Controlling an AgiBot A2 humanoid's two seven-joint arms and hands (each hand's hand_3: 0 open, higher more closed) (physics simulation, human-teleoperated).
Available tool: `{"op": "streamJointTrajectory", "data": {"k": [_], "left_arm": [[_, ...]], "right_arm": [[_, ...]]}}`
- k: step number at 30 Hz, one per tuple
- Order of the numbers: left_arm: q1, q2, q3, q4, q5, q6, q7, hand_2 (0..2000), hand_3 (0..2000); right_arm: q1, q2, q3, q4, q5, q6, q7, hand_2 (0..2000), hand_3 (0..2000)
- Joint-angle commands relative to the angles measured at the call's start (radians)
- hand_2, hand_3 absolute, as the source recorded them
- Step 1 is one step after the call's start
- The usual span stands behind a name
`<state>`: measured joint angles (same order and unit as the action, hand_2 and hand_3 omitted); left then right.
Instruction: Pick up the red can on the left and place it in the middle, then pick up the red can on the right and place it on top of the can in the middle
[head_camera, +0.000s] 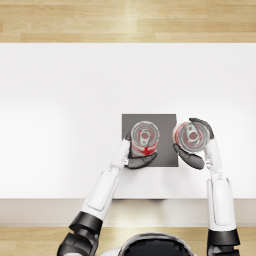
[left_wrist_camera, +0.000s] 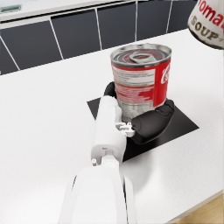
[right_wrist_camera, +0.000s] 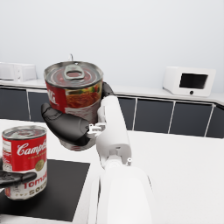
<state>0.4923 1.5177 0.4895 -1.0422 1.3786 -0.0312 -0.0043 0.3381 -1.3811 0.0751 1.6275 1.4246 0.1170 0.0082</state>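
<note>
My right hand (head_camera: 194, 142) clamps its raised can (head_camera: 190, 135) upright, just right of the middle can (head_camera: 145, 137) my left hand (head_camera: 137, 156) grips.

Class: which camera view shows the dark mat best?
The head view: the whole dark mat appears as a square under the left hand's can. The left wrist view shows it foreshortened and partly hidden; the right wrist view shows only two corners.
</note>
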Motion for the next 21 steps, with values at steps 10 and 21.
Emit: {"op": "streamJointTrajectory", "data": {"k": [10,21], "left_arm": [[0.100,0.050,0.090,0.279,0.001,-0.015,-0.216,0,867],[-0.233,-0.137,-0.087,-0.504,0.001,0.028,-0.026,0,0]], "right_arm": [[0.053,-0.031,0.053,0.057,0.000,0.012,0.002,2000,1520],[0.174,-0.102,0.160,0.043,0.000,0.060,0.002,2000,1520]]}}
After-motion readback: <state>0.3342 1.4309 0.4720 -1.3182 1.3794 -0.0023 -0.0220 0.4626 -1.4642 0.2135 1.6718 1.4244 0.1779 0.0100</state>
